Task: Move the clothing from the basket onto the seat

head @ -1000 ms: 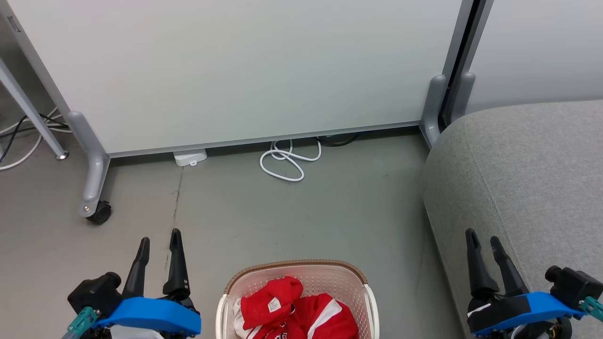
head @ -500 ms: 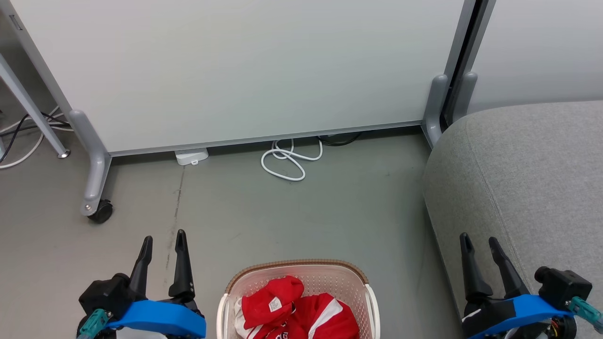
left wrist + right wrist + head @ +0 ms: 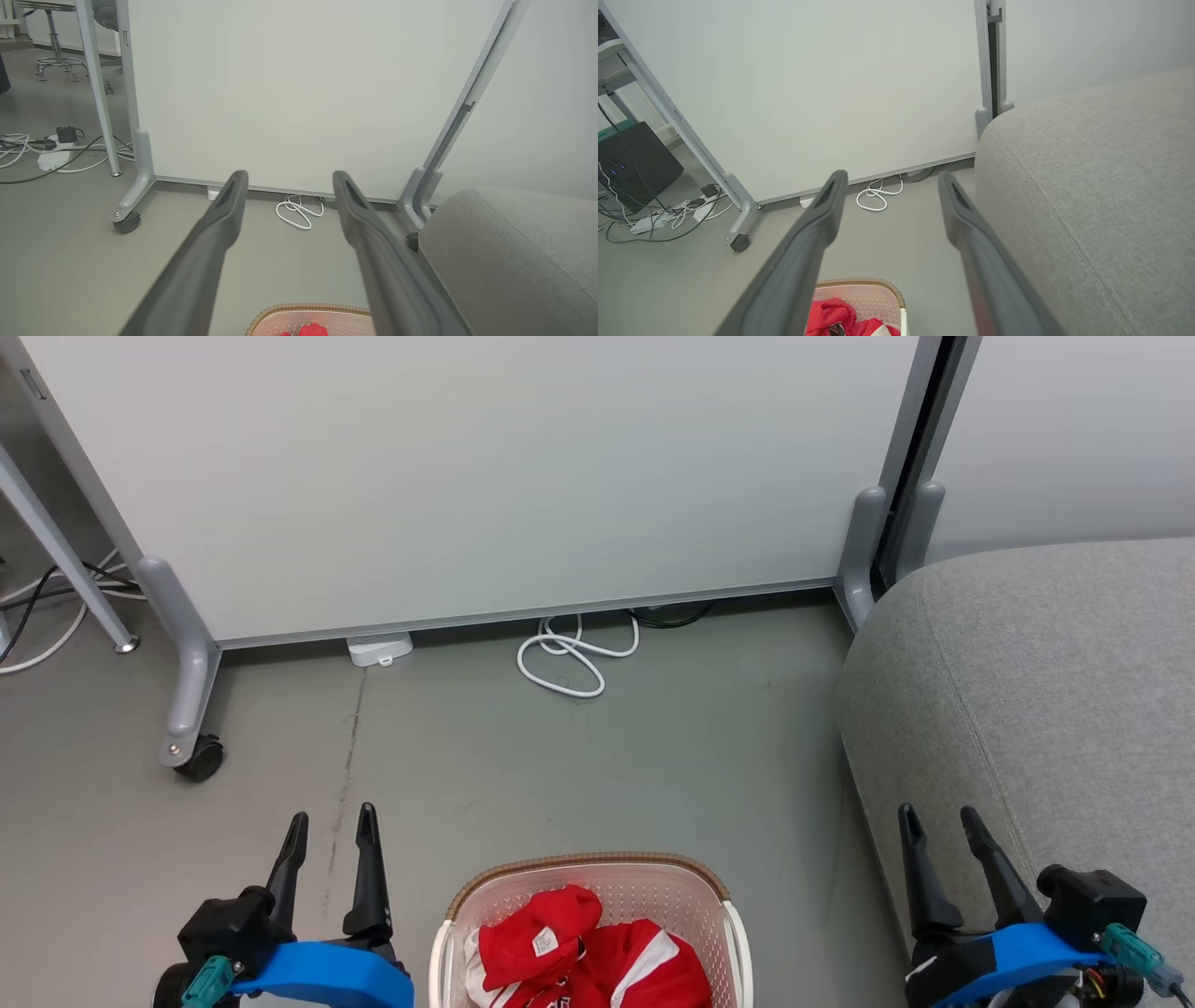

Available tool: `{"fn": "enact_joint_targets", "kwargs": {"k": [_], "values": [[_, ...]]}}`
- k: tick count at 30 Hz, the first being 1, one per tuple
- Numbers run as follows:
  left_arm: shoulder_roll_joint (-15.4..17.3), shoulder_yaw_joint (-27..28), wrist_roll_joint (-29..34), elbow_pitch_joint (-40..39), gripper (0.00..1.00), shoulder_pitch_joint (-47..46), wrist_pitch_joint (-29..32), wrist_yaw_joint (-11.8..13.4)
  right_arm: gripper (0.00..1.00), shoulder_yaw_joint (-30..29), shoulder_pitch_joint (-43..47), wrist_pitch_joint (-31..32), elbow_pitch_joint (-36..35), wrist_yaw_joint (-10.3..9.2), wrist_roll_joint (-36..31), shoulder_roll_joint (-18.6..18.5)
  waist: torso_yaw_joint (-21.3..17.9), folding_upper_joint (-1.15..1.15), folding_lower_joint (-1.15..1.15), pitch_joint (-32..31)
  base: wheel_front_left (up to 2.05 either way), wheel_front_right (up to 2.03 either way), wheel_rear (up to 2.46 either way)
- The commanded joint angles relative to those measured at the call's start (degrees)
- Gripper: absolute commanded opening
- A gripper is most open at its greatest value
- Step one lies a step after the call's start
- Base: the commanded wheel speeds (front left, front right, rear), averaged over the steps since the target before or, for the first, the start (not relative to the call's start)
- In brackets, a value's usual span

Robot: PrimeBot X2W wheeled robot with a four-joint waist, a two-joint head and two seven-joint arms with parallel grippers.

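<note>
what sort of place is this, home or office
Likely an office or lab, not a home: a rolling partition panel, a coiled white cable and a power strip on the bare grey floor.

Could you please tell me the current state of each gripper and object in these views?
left gripper: open, holding nothing.
right gripper: open, holding nothing.
basket: upright on the floor, clothing inside.
clothing: crumpled in the basket.
seat: no clothing on its visible part.
white cable: loosely coiled on the floor.
</note>
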Motion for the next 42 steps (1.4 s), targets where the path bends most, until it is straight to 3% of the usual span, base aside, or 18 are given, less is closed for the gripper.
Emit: {"fn": "enact_joint_targets", "kwargs": {"k": [1,25,42], "values": [[0.13,0.18,1.34,0.02,1.0,-0.88,-0.55,0.18,1.0,0.16,-0.87,-0.64,-0.03,0.12,-1.24,-0.39,-0.03,0.0,0.0,-0.04,0.0,0.0,0.0],[-0.35,1.07,9.22,2.29,1.0,-0.75,-3.01,0.88,1.0,1.3,-1.47,-3.07,1.73,0.15,-9.91,-0.46,-0.72,0.0,0.0,-0.25,0.0,0.0,0.0],[-0.66,1.55,8.07,3.36,1.0,-0.78,-2.97,0.45,1.0,1.8,-1.65,-3.07,1.23,0.15,-9.5,-0.43,-1.05,0.0,0.0,0.45,0.0,0.0,0.0]]}}
